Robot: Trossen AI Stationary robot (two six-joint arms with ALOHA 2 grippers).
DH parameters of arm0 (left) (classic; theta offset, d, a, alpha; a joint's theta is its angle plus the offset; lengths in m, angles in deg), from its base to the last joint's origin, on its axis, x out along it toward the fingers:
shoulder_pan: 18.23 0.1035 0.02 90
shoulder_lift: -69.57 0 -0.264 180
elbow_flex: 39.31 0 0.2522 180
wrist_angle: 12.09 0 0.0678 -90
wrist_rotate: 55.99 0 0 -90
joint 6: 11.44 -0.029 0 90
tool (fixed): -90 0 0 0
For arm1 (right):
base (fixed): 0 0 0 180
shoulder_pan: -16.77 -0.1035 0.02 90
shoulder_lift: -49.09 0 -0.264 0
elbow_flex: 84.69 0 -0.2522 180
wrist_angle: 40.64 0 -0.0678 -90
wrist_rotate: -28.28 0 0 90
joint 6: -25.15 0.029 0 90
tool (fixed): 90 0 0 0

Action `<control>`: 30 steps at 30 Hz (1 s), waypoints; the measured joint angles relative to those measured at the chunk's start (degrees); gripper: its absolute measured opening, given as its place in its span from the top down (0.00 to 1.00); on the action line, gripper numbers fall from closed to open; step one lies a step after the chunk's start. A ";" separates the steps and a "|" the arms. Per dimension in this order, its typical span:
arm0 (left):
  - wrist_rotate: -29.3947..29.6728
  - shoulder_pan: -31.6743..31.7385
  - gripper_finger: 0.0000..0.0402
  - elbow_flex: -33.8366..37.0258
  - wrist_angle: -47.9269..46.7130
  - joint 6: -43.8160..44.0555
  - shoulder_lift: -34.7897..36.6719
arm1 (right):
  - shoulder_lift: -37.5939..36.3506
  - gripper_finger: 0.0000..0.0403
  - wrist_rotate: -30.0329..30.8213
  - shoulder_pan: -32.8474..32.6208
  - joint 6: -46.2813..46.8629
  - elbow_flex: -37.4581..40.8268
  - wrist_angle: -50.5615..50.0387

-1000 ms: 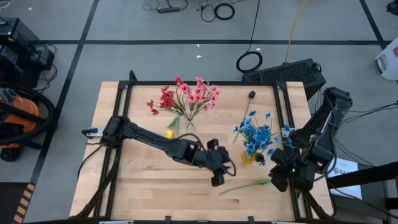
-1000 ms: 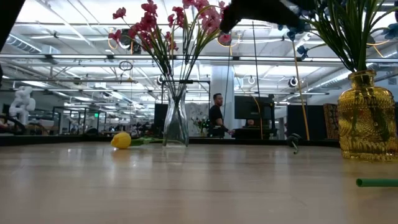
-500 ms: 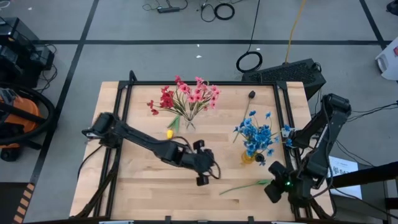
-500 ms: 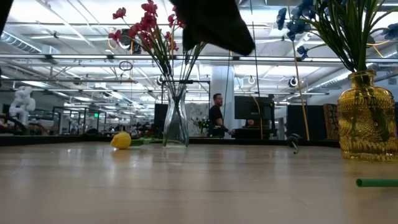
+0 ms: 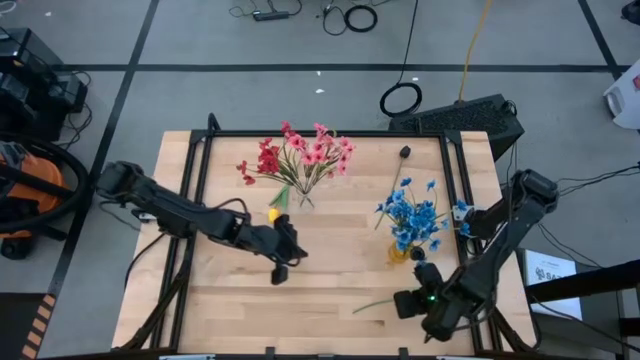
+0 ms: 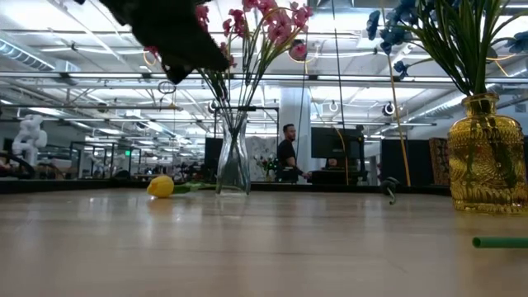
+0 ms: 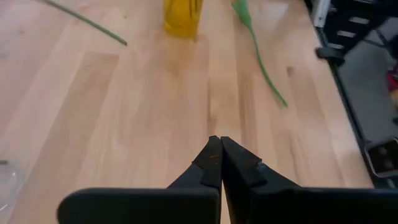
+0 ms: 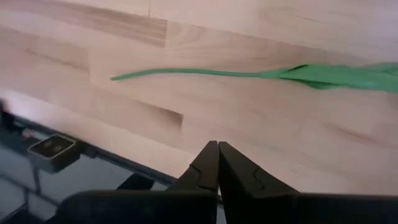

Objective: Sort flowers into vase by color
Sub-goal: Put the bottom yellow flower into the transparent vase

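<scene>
Flowers: a loose green stem (image 5: 385, 299) lies on the desk (image 5: 330, 290) just ahead of the right pincer (image 5: 403, 303), jaws closed, empty; left pincer (image 5: 281, 273) likewise; a closed descent risks shoving it away.

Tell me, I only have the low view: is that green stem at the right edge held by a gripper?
Observer: No. The green stem lies flat on the table; the right gripper is shut and empty near it.
Operator: And the dark shape top left?
Observer: The left arm; the left gripper is shut, holding nothing.
Operator: Other loose flowers?
Observer: A dark bud on a long stem lies behind the blue bunch.
</scene>
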 joint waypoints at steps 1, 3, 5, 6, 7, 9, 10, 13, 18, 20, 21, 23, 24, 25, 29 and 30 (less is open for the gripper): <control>-0.49 0.00 0.98 1.00 0.03 -0.30 0.96 | 0.83 1.00 -0.48 0.59 -0.01 -1.38 -1.48; -1.47 0.00 0.98 2.57 -0.11 -1.94 2.54 | 2.58 1.00 -0.56 1.72 -0.03 -3.07 -4.13; -2.84 0.00 0.98 3.80 -0.12 -3.54 3.83 | 4.24 1.00 -0.51 2.52 0.01 -3.66 -3.57; -3.41 0.00 0.98 4.27 -0.29 -4.37 4.34 | 4.90 1.00 -0.62 2.90 0.35 -3.69 -2.62; -4.14 0.02 0.98 4.54 -0.33 -5.25 4.53 | 5.58 1.00 -0.54 3.13 0.77 -3.69 -1.51; -5.80 0.00 0.98 4.63 -0.87 -7.11 4.57 | 6.95 1.00 -0.27 3.46 0.94 -3.74 0.64; -6.83 0.00 0.98 4.73 -1.06 -7.67 4.58 | 7.66 1.00 -0.30 3.59 1.00 -3.73 1.29; -8.87 0.00 0.98 4.70 -0.73 -8.90 4.59 | 9.43 1.00 0.74 3.68 1.01 -3.73 3.12; -9.05 -0.01 0.98 4.70 -0.77 -9.11 4.59 | 12.41 1.00 0.50 3.70 1.01 -3.73 4.40; -9.05 0.02 0.98 4.70 -0.77 -9.10 4.59 | 13.25 1.00 -1.47 4.11 2.11 -3.73 4.10; -9.05 0.02 0.98 4.70 -0.76 -9.10 4.59 | 13.78 1.00 -2.38 4.33 2.19 -3.73 4.01; -9.03 0.02 0.98 4.70 -0.73 -9.22 4.59 | 14.87 1.00 -3.81 4.63 2.18 -3.73 3.55; -9.03 0.02 0.98 4.70 -0.75 -9.52 4.59 | 15.34 1.00 -4.24 4.73 2.08 -3.73 3.54; -9.04 0.02 0.98 4.70 -0.73 -10.17 4.59 | 15.71 1.00 -4.64 4.88 2.07 -3.73 3.56; -8.93 0.14 0.98 4.70 -0.48 -10.66 4.59 | 16.81 1.00 -4.81 5.42 3.49 -3.73 3.69; -8.73 0.20 0.98 4.70 -0.26 -10.69 4.59 | 16.82 1.00 -4.82 5.55 4.33 -3.73 3.62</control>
